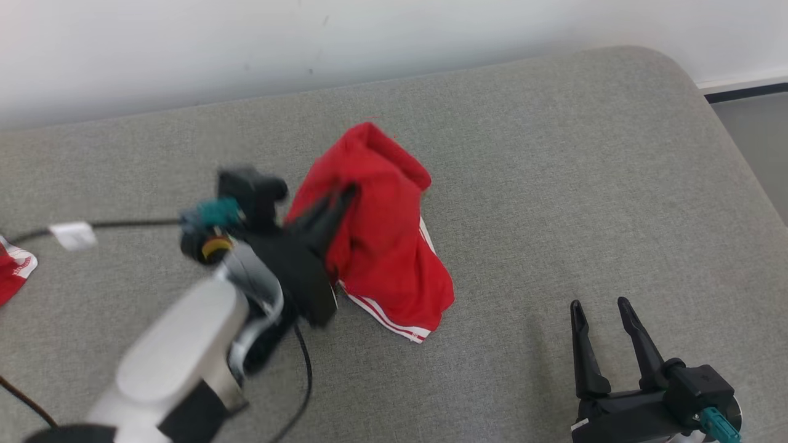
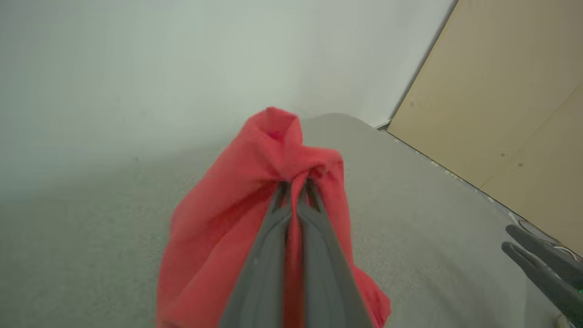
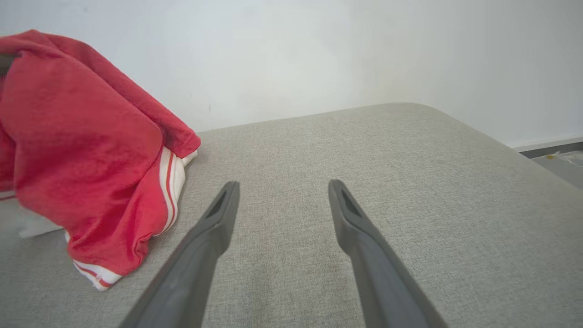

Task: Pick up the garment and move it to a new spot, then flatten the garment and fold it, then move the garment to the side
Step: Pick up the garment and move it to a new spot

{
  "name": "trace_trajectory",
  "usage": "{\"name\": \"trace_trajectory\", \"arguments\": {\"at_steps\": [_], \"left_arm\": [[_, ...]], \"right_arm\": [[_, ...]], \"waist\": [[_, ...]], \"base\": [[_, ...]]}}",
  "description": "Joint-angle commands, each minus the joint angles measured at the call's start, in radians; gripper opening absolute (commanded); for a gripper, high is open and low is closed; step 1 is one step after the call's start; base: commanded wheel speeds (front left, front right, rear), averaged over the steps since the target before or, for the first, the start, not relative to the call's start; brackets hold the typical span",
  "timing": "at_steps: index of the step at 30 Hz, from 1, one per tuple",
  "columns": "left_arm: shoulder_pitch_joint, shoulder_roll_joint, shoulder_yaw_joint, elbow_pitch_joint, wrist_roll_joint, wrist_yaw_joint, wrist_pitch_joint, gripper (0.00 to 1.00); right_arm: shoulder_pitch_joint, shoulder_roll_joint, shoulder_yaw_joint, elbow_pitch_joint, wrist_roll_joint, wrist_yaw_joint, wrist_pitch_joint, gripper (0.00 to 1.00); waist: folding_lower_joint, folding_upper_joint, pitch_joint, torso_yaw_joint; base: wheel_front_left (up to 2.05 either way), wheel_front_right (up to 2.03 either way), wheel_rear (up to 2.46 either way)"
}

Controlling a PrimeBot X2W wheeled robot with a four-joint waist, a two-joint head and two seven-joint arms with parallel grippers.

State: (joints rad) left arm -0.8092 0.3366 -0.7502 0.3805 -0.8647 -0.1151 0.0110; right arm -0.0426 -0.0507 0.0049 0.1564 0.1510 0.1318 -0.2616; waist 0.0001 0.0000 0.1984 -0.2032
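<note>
A grey upholstered surface [image 1: 554, 184] runs up to a white wall [image 1: 184, 49]. On it the red garment [image 1: 381, 246], white-striped, is bunched around the left jaws, which are pressed together on a fold, its hem trailing below them. The right jaws stand spread and empty, the garment off to their left, apart

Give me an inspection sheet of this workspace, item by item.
Surface: grey fabric cushion, flat.
Job's things: red garment, bunched, upper part held up, striped hem on the cushion.
Clutter: red-and-white cloth at the left edge.
Hands: left hand shut on the red garment; right hand open, apart from it.
Cables: black cable with white tag across the cushion's left.
Surroundings: white wall behind; tan panel to the right.
</note>
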Motion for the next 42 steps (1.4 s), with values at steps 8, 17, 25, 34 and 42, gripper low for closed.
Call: {"name": "trace_trajectory", "arguments": {"at_steps": [8, 17, 25, 34, 42], "left_arm": [[0.079, -0.048, -0.097, 0.073, 0.022, -0.014, -0.055, 1.00], [0.025, -0.036, -0.021, 0.027, 0.030, 0.001, -0.224, 1.00], [0.095, 0.032, 0.125, -0.025, 0.131, 0.107, -0.276, 1.00], [0.365, 0.012, 0.433, -0.195, 0.333, 0.144, -0.277, 1.00], [0.574, -0.064, 0.608, -0.276, 0.485, 0.087, -0.277, 1.00]], "right_arm": [[-0.015, 0.001, -0.011, -0.025, -0.009, -0.002, -0.004, 1.00], [-0.004, 0.001, -0.011, -0.056, -0.028, -0.002, -0.004, 1.00], [0.004, 0.001, -0.025, -0.064, -0.035, -0.002, -0.004, 1.00], [0.012, 0.001, -0.026, -0.061, -0.031, -0.002, -0.004, 1.00], [0.027, 0.001, -0.035, -0.054, -0.037, -0.002, -0.004, 1.00]], "waist": [[-0.0001, 0.0000, -0.005, 0.032], [-0.0001, 0.0000, -0.045, 0.086], [-0.0001, 0.0000, -0.064, 0.134], [-0.0001, 0.0000, -0.064, 0.158], [-0.0001, 0.0000, -0.075, 0.170]], "base": [[0.00, 0.00, 0.00], [0.00, 0.00, 0.00], [0.00, 0.00, 0.00], [0.00, 0.00, 0.00], [0.00, 0.00, 0.00]]}}
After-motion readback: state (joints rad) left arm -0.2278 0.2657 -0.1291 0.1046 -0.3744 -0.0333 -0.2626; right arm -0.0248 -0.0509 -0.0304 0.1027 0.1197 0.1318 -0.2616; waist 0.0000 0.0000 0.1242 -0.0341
